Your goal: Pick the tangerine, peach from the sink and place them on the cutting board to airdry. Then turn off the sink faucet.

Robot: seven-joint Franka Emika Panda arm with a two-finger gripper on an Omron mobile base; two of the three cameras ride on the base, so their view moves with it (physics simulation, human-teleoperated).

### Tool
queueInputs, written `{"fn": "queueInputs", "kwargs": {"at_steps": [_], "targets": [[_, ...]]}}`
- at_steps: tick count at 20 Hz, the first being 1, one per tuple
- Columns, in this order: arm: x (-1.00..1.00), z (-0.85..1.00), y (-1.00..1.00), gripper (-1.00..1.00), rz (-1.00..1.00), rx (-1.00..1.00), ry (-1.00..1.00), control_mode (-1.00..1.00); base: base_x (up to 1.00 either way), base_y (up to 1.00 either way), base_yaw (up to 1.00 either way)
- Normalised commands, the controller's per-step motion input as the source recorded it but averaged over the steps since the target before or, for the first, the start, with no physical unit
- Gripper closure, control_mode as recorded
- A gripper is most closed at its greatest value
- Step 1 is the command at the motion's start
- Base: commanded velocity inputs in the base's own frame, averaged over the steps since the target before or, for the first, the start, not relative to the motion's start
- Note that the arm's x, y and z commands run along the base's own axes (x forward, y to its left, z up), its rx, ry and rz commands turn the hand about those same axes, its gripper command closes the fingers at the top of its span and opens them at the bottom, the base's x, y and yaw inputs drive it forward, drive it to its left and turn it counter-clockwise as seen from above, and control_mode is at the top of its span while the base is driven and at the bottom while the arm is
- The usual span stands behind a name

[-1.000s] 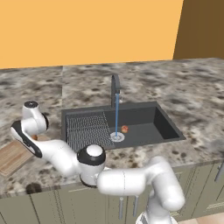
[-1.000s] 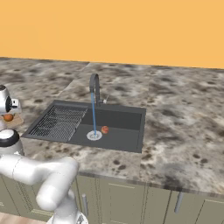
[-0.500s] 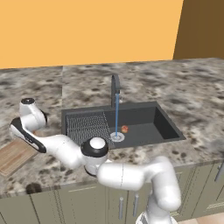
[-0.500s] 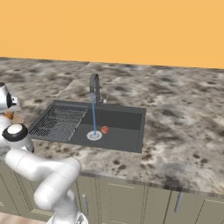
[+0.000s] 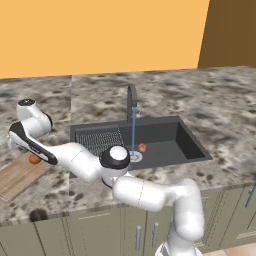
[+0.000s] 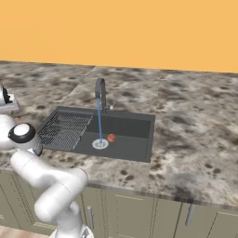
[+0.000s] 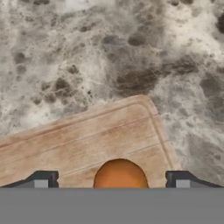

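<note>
The orange tangerine point(image 7: 120, 175) sits on the light-brown cutting board point(image 7: 87, 140), near its right end in the hand view. My gripper point(image 7: 112, 179) hangs just above it, open, with both fingertips point(image 7: 41, 179) standing well clear of the fruit's sides. From the left base view the tangerine point(image 5: 34, 159) shows under the gripper point(image 5: 31, 154), at the far end of the cutting board point(image 5: 17, 177). The reddish peach point(image 5: 142, 147) point(image 6: 111, 137) lies in the dark sink point(image 5: 172, 135) point(image 6: 132, 144) beside the drain. Water runs from the sink faucet point(image 5: 131, 102) point(image 6: 100, 93).
Speckled stone counter point(image 5: 220, 105) surrounds the sink and board. A ribbed draining grid point(image 6: 65, 130) fills the sink's left half. A small dark spot in the stone shows at the counter's front edge below the board. My arm stretches across the counter from the sink's front to the board.
The arm has shifted slightly, with the hand and tangerine still at the cutting board. The peach and the water stream are unchanged.
</note>
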Motion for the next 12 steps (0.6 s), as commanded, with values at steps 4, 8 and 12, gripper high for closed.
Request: {"fn": "queueInputs", "kwargs": {"at_steps": [4,8,12], "targets": [[-0.55,0.71,-0.39,-1.00,0.05,0.03,-0.15,-1.00,0.00,0.00,0.00],[0.26,0.43,-0.44,-1.00,0.04,0.02,-0.29,-1.00,0.00,0.00,0.00],[0.08,0.49,-0.91,-1.00,0.06,0.05,-0.36,-1.00,0.00,0.00,0.00]]}}
